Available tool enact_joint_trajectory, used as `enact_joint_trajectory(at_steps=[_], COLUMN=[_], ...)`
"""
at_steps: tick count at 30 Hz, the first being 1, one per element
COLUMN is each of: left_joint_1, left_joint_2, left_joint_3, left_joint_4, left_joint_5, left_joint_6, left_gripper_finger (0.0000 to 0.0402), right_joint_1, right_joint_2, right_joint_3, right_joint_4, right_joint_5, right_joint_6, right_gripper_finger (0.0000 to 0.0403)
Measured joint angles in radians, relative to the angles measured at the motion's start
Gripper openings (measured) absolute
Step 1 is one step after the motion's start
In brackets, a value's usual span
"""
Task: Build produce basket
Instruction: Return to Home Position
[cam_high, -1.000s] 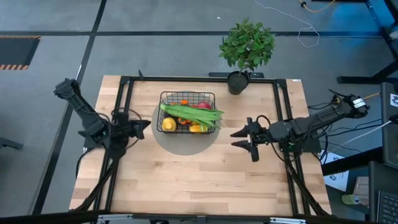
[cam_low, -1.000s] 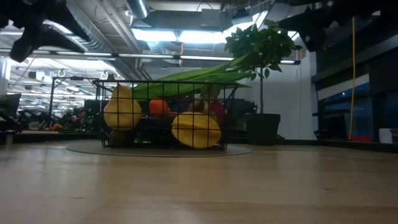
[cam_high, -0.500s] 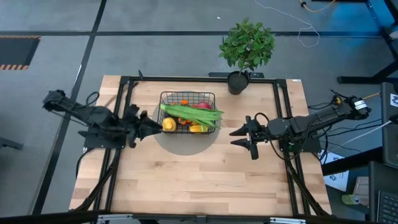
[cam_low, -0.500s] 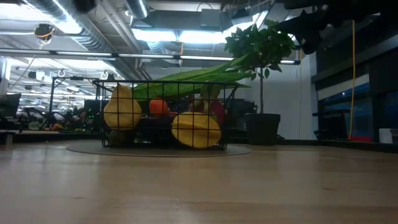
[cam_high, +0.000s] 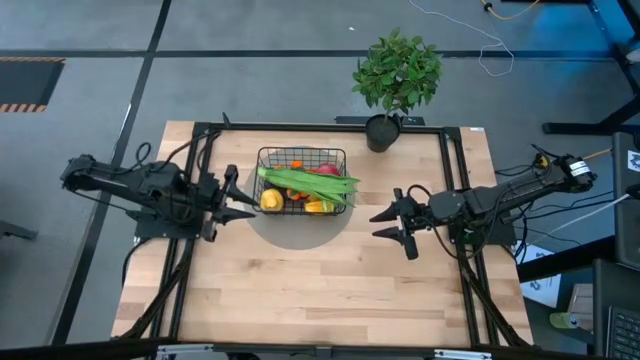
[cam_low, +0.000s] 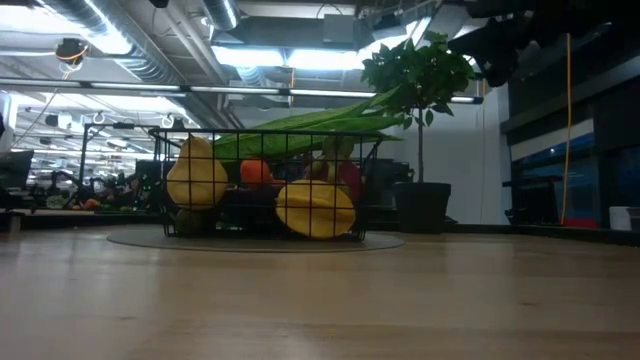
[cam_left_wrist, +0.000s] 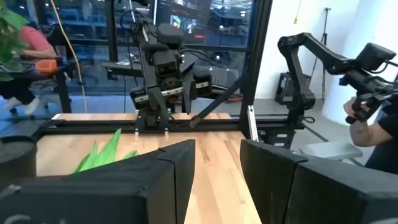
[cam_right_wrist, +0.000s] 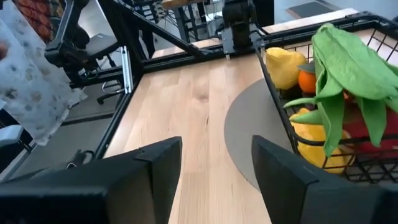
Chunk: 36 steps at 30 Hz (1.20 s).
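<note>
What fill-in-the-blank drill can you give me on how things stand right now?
1. The greens lie across the ____ of the basket.
2. The left pincer and the right pincer are both ____ and hold nothing.
3. The plant stands at the table's far edge, nearer the ____ arm.

Missing words: top; open; right.

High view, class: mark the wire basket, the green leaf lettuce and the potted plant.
wire basket (cam_high: 301, 150), high view, on the rim nearest the plant.
green leaf lettuce (cam_high: 308, 181), high view, on the middle of the leaves.
potted plant (cam_high: 398, 70), high view, on its foliage.
</note>
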Motion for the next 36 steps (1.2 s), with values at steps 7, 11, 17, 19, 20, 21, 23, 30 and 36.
enact_joint_trajectory(at_steps=[7,11,17,19,20,21,23,30,36], left_joint_1=[0.000,-0.001,0.000,0.000,0.000,0.000,0.000,0.000,0.000], left_joint_2=[-0.076,-0.148,-0.274,-0.314,-0.335,-0.358,-0.403,-0.554,-0.570], left_joint_3=[-0.019,-0.089,-0.227,-0.275,-0.298,-0.321,-0.363,-0.453,-0.522], left_joint_4=[-0.054,-0.038,0.105,0.134,0.145,0.159,0.195,0.213,0.300], left_joint_5=[0.000,0.000,0.000,0.000,-0.003,-0.010,-0.035,-0.045,-0.045], left_joint_6=[-0.008,0.004,0.020,0.046,0.061,0.066,0.067,0.070,0.119], left_gripper_finger=[0.0119,0.0119,0.0119,0.0119,0.0119,0.0119,0.0119,0.0119,0.0119], right_joint_1=[0.000,0.000,0.000,0.000,0.000,0.000,0.000,0.000,0.000], right_joint_2=[0.001,0.001,0.001,0.001,0.001,0.001,0.001,0.001,0.000], right_joint_3=[-0.019,-0.026,-0.026,-0.026,-0.026,-0.026,-0.026,-0.026,-0.027], right_joint_4=[0.005,0.005,0.007,0.007,0.007,0.007,0.007,0.007,0.006], right_joint_5=[0.000,0.000,0.001,0.001,0.001,0.001,0.001,0.002,0.002], right_joint_6=[0.003,0.003,0.001,0.000,-0.001,-0.002,-0.001,-0.001,-0.002], right_gripper_finger=[0.0184,0.0184,0.0184,0.0184,0.0184,0.0184,0.0184,0.0184,0.0184])
